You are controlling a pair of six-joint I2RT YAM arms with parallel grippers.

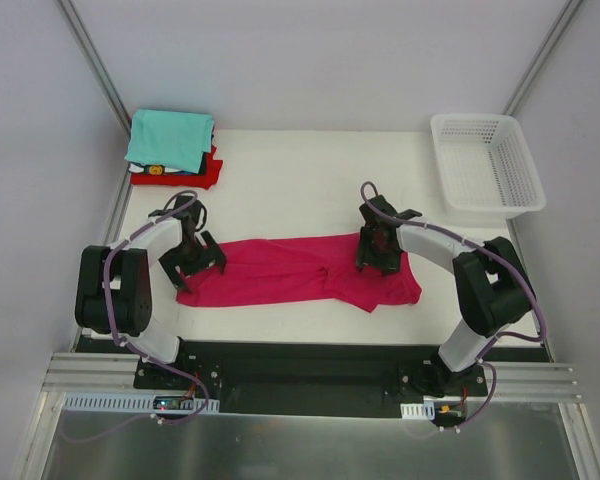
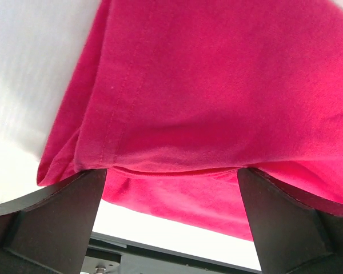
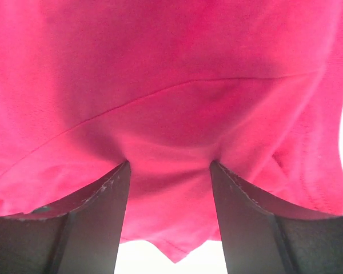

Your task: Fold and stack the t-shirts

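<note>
A large magenta-pink t-shirt (image 1: 300, 272) lies on the white table, folded into a long band running left to right. My left gripper (image 1: 193, 256) stands over the band's left end. In the left wrist view its jaws are wide open, and the left gripper (image 2: 171, 171) has both tips down on the shirt's hemmed edge (image 2: 160, 114). My right gripper (image 1: 380, 250) is over the right part of the band. In its wrist view the right gripper (image 3: 170, 165) is open, tips pressed into the pink cloth (image 3: 171, 85), which bunches a little between them. Folded t-shirts are stacked at the back left, teal (image 1: 170, 138) above red (image 1: 206, 172).
A white plastic mesh basket (image 1: 485, 165) stands at the back right corner of the table. The folded stack lies against the left wall. Bare white table surface (image 1: 290, 190) lies behind the pink shirt, and a narrow strip in front of it.
</note>
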